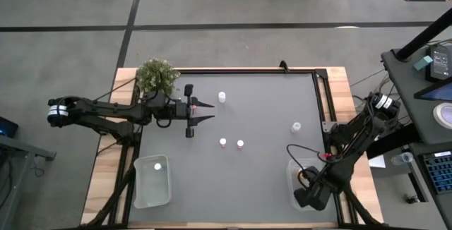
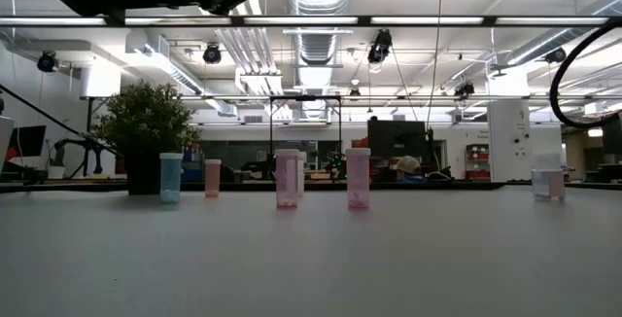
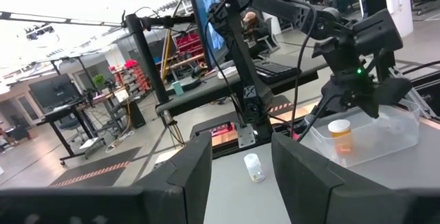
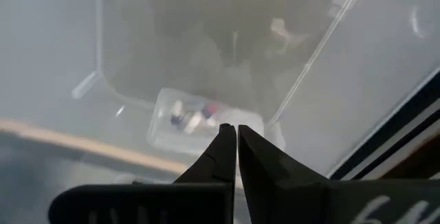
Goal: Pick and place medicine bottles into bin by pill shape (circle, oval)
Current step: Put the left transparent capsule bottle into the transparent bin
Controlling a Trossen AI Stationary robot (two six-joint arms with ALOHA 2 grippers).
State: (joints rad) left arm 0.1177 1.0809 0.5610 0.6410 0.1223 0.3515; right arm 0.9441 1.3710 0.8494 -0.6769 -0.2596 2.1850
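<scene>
**Six bottles loose on the mat, both arms clear of them**

Nearest the low camera stand two pink bottles point(image 2: 287, 178) point(image 2: 358, 177), upright and side by side at mid-frame; from above they show as two white caps point(image 1: 222, 142) point(image 1: 240, 144) just below the centre of the grey mat point(image 1: 254, 188). Another white-capped bottle point(image 1: 222, 97) stands above them toward the upper middle, and a pale one point(image 1: 296, 127) sits apart at centre right, near the mat's right edge.

A clear bin point(image 1: 152, 181) lies at lower left with one white-capped bottle point(image 1: 158, 165) inside. A second clear bin point(image 3: 385, 131) at lower right sits mostly under the right arm; the left wrist view shows an orange bottle point(image 3: 339, 133) standing in it.

The left gripper point(image 1: 205, 111) reaches in from the left edge, level with the plant point(image 1: 157, 75) at upper left, its fingers apart and holding nothing, pointing toward the upper-middle bottle but not touching it. The right gripper point(image 4: 229, 138) hangs over the lower-right bin, fingers pressed together and empty; its wrist view looks down on the bin's clear wall and a small clear packet point(image 4: 196, 119) below it.
</scene>
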